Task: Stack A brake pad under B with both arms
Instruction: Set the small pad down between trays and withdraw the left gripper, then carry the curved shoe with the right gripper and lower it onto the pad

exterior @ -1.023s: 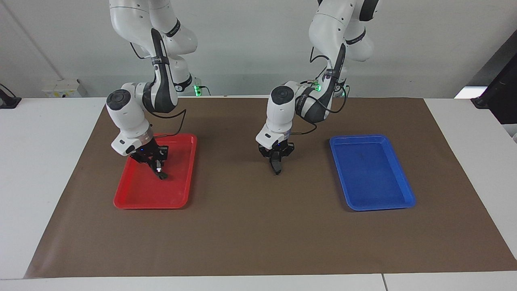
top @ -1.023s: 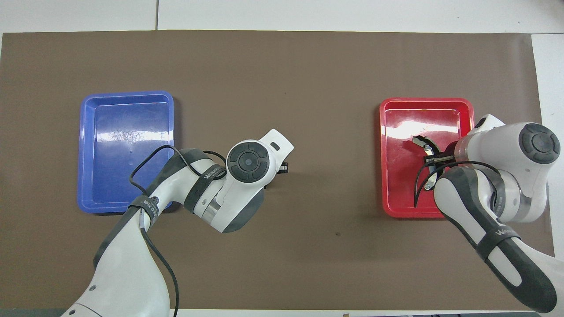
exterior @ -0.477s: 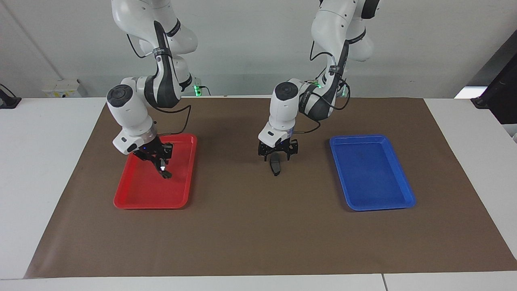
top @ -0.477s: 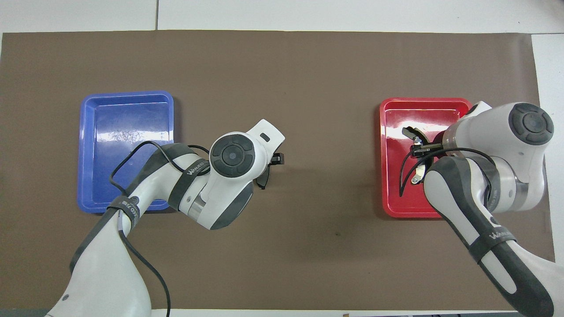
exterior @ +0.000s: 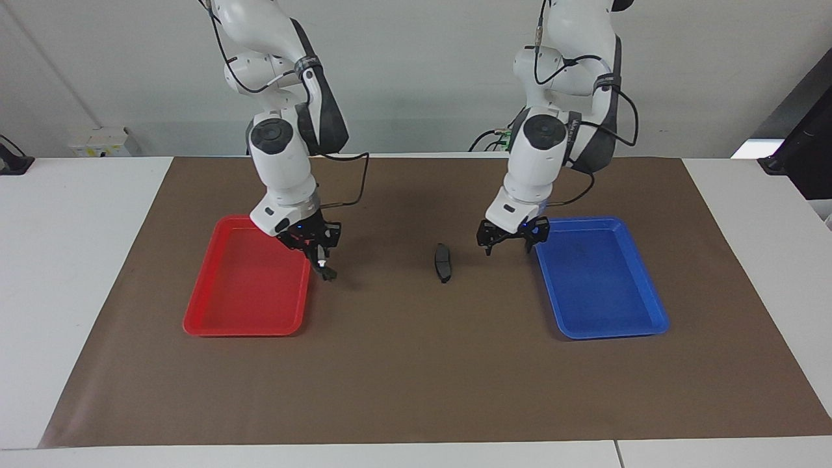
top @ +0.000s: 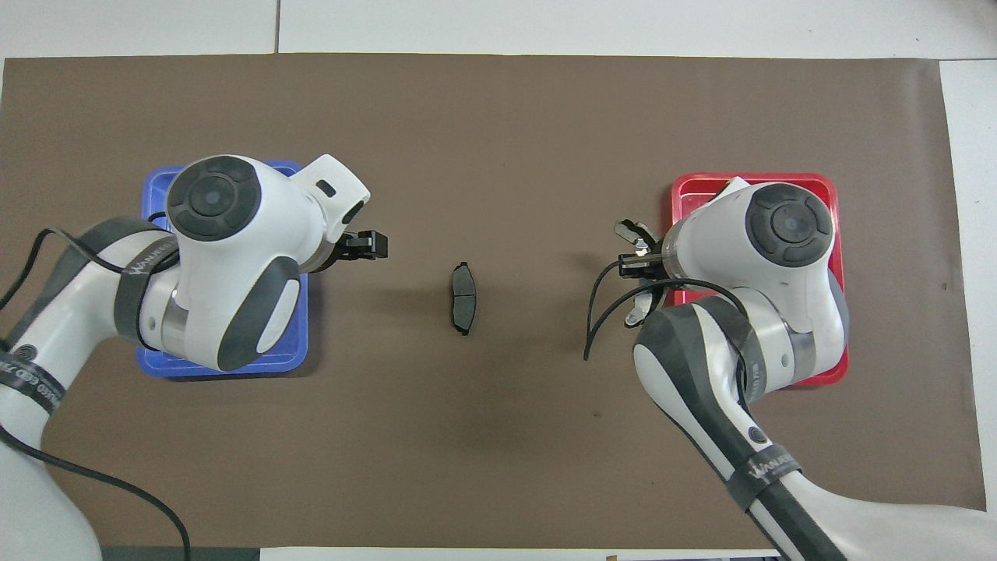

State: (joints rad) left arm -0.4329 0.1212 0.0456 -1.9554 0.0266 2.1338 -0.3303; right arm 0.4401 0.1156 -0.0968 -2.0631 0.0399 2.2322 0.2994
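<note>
Midway between the trays, the A brake pad (exterior: 442,262) lies on the mat. Left gripper (exterior: 507,246) hangs beside the blue tray (exterior: 611,325), fingers wide; right gripper (exterior: 323,264) pinches B (exterior: 329,275) by the red tray (exterior: 240,318).

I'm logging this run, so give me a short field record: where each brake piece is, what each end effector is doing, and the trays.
A brake pad: lying on the brown mat, between the two trays
B: held in the air beside the red tray
right end effector: shut on B
left end effector: open, holding nothing, raised by the blue tray
stacking: not yet done
</note>
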